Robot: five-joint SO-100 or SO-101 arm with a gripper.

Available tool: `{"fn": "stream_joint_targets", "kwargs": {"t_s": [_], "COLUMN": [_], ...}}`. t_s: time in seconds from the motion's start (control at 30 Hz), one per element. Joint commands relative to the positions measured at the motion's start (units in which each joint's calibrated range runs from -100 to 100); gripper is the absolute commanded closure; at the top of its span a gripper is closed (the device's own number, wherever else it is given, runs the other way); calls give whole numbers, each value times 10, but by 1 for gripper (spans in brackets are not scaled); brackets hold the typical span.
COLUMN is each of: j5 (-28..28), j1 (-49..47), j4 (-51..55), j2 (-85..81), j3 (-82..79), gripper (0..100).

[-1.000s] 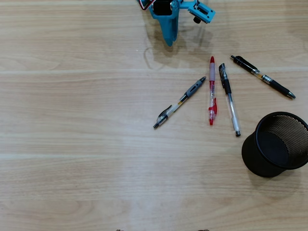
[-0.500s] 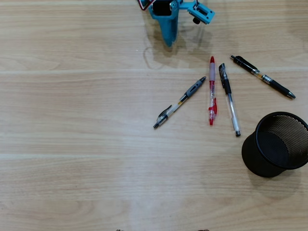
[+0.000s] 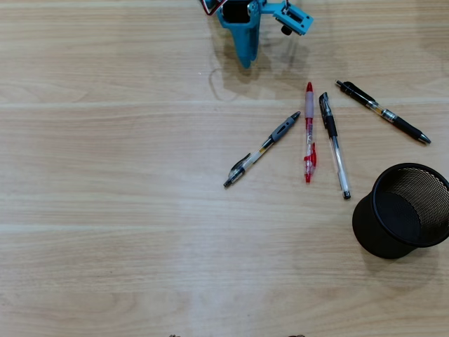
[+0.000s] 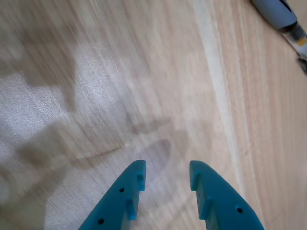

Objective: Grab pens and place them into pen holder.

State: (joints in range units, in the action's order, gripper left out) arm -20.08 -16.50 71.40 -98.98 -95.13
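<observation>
Four pens lie loose on the table (image 3: 105,210): a grey pen (image 3: 263,149), a red pen (image 3: 309,132), a clear pen (image 3: 334,144) and a black pen (image 3: 382,111). The holder (image 3: 403,210) stands apart, empty. The gripper (image 4: 165,175) hovers mostly shut, holding nothing, probably lining up on the grey pen.
</observation>
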Motion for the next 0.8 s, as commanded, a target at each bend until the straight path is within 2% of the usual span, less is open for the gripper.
{"fn": "stream_joint_targets", "kwargs": {"t_s": [0.0, 0.2, 0.37, 0.47, 0.57, 0.67, 0.77], "j5": [3, 2, -47, -86, -134, -197, -284], "j1": [1, 3, 21, 55, 88, 96, 93], "j4": [8, 14, -42, -102, -128, -81, -2], "j2": [-3, -3, 106, 272, 478, 701, 897], "j3": [0, 7, 88, 227, 418, 636, 838], "gripper": [89, 89, 88, 87, 80, 69, 68]}}
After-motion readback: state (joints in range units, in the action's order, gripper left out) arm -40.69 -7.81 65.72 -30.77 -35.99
